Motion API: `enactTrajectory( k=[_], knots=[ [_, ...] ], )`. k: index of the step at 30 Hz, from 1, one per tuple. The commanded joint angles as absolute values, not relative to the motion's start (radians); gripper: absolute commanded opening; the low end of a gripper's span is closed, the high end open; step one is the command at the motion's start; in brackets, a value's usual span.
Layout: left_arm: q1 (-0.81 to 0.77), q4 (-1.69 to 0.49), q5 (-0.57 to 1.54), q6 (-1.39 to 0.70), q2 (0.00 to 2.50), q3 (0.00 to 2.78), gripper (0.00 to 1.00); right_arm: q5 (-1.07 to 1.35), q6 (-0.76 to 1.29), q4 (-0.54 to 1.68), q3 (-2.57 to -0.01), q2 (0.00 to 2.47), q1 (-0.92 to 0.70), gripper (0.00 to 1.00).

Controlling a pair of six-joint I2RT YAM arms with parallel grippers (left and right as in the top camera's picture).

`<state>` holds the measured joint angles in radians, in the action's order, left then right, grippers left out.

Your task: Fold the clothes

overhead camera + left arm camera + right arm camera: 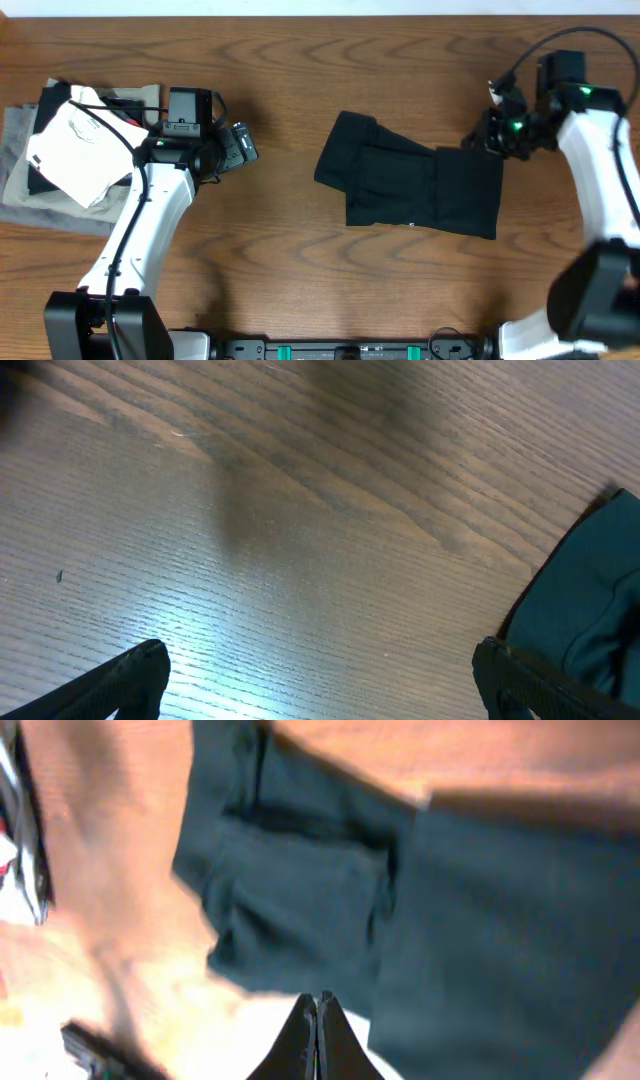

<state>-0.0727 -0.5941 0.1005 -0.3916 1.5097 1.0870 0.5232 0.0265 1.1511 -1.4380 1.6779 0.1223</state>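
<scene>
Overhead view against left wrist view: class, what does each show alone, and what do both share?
Only overhead: the whole black T-shirt, part-folded; the shut right gripper near its corner; a white folded garment at the left. Only left wrist: the glare on the table between the fingers of the open left gripper. Both: table, T-shirt, left gripper.

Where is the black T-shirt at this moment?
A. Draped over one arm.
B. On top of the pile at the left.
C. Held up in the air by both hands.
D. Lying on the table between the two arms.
D: the black T-shirt lies partly folded on the wooden table, between the arms and apart from the pile of folded garments at the left.
</scene>
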Motion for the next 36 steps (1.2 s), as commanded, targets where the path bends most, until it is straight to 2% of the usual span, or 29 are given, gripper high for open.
enactTrajectory(
  k=[1, 6, 19, 24, 31, 34, 36],
  knots=[
    [-0.067, -0.593, 0.088, -0.386, 1.511, 1.081, 0.98, 0.498, -0.039, 1.187, -1.407, 1.682, 0.124, 0.02],
    [-0.067, -0.595, 0.088, -0.385, 1.511, 1.081, 0.98, 0.506, -0.016, 1.142, -1.258, 1.682, 0.123, 0.01],
    [-0.067, -0.595, 0.088, -0.385, 1.511, 1.081, 0.98, 0.52, 0.14, 0.783, -0.839, 1.686, 0.125, 0.01],
    [-0.067, -0.595, 0.088, -0.386, 1.511, 1.081, 0.98, 0.392, 0.187, 0.792, -0.848, 1.681, 0.124, 0.01],
    [-0.067, -0.595, 0.108, -0.385, 1.511, 1.081, 0.98, 0.385, 0.166, 0.92, -1.011, 1.624, 0.124, 0.01],
    [-0.067, -0.591, 0.168, -0.382, 1.514, 1.081, 0.98, 0.385, 0.139, 1.002, -1.118, 1.583, 0.124, 0.06],
    [-0.07, -0.586, 0.23, -0.333, 1.52, 1.081, 0.98, 0.38, 0.133, 1.045, -1.183, 1.563, 0.124, 0.15]
  ],
)
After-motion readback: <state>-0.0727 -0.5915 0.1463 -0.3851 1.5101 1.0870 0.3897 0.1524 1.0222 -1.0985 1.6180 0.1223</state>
